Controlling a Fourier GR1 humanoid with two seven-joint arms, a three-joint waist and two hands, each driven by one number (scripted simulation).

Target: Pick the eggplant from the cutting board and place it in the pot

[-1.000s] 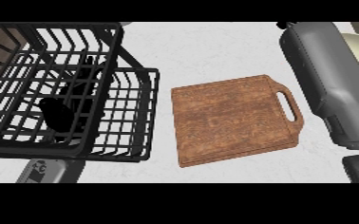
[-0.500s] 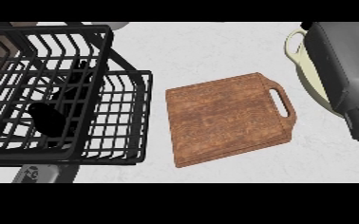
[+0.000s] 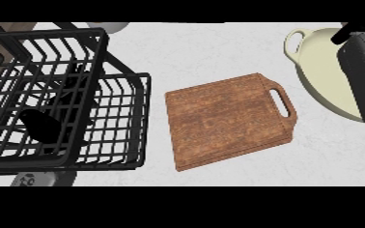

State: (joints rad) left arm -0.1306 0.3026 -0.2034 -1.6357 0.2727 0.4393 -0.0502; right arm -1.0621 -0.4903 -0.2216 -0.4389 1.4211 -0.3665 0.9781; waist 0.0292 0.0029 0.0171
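oddly, the cutting board (image 3: 228, 121) lies bare on the surface (image 3: 206, 48) between the wire basket (image 3: 71, 101) and the cream pot (image 3: 324, 72), the eggplant nowhere visible, perhaps carried by the dark right arm over the pot, its robot hand's state unclear.

Dark grey forearm (image 3: 354, 63), black tip

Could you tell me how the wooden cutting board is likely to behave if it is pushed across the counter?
The cutting board looks like a thick, flat wooden slab, so it would probably stay stiff and slide rather than tip or roll. Its handle slot near the pot probably offers a grip.
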